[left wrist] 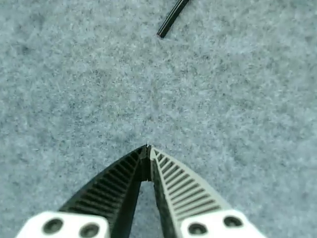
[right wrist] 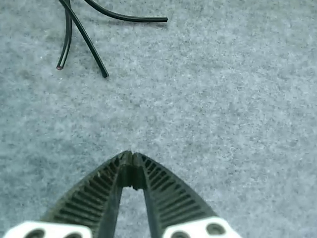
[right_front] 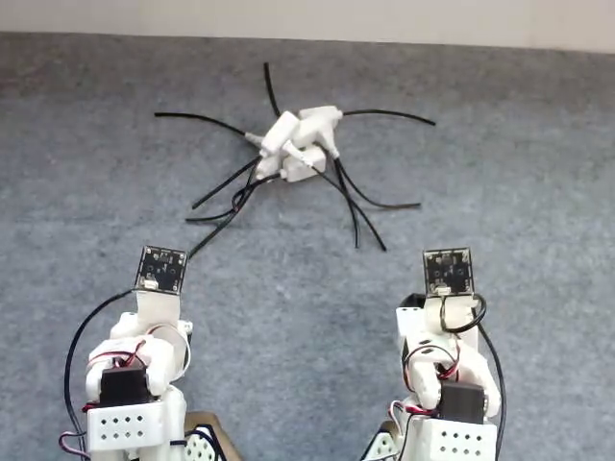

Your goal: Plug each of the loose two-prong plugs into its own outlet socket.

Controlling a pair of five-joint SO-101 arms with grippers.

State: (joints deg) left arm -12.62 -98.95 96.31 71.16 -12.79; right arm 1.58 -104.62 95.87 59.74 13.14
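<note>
end effectors [left wrist: 148, 148] [right wrist: 131, 154] closed; plugs [right_front: 293, 144] (piled) point different ways

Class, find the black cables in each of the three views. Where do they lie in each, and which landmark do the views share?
High view: black cables fan out from the white plugs on the grey carpet, toward its far edge.
Left wrist view: one cable end lies ahead of the shut left hand.
Right wrist view: three cable ends lie ahead of the shut right hand.
Shared landmark: that grey carpet.
</note>
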